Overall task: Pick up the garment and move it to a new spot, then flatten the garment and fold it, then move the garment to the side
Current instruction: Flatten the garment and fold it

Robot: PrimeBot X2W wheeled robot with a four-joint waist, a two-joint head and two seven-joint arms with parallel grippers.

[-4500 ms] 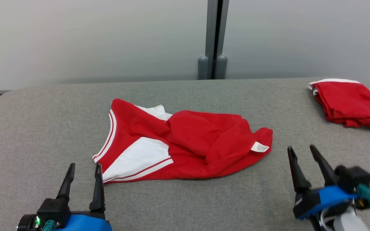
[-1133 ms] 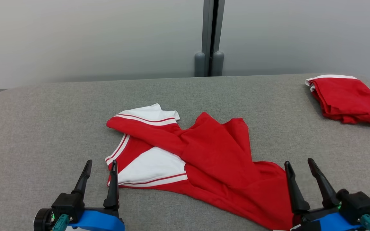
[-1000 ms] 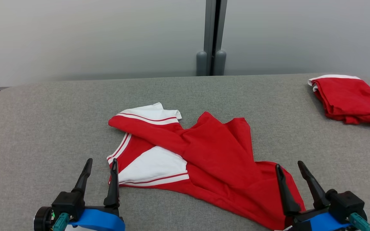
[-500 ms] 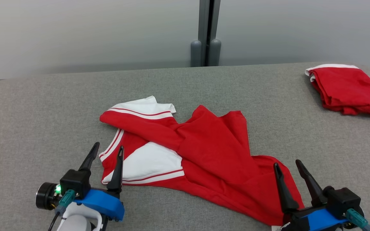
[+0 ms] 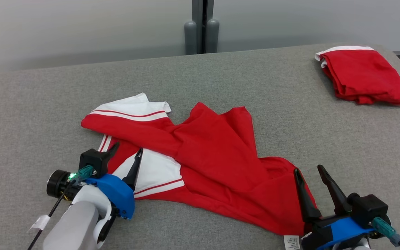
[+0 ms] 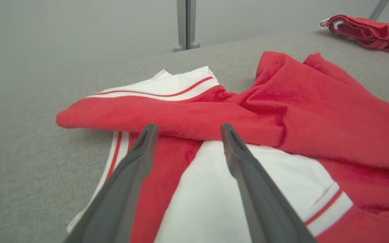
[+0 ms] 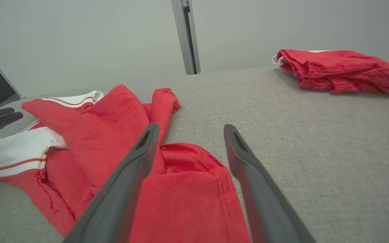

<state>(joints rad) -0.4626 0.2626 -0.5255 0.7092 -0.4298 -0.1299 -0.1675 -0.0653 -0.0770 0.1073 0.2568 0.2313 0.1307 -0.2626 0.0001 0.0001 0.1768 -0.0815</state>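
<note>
The left hand [image 5: 128, 147] has pushed forward in the last second. It stood just short of the garment's [image 5: 214, 152] striped edge and now reaches over it. Its fingers are spread wide and hold nothing. In the left wrist view they straddle the seam between the red and white panels, with a thick red fold lying crosswise just ahead of the tips. Part of the shift in the head view is the camera dipping, but the hand's gain on the cloth is real.

The right hand [image 5: 307, 168] has kept its place, also wide open and empty. The hem corner lies between and under its fingers, and a small label [image 5: 291, 242] shows beside its base. The garment has not changed shape in that second, though it is far more drawn out than a few seconds back. It is still twisted, with one flap crossing the middle.

This looks like the flattening step, with the left hand lining up for a pinch on the lower layer by the white panel. A second folded garment [image 5: 363, 74] sits far beyond the right hand, on the tabletop's [image 5: 47, 104] edge.
</note>
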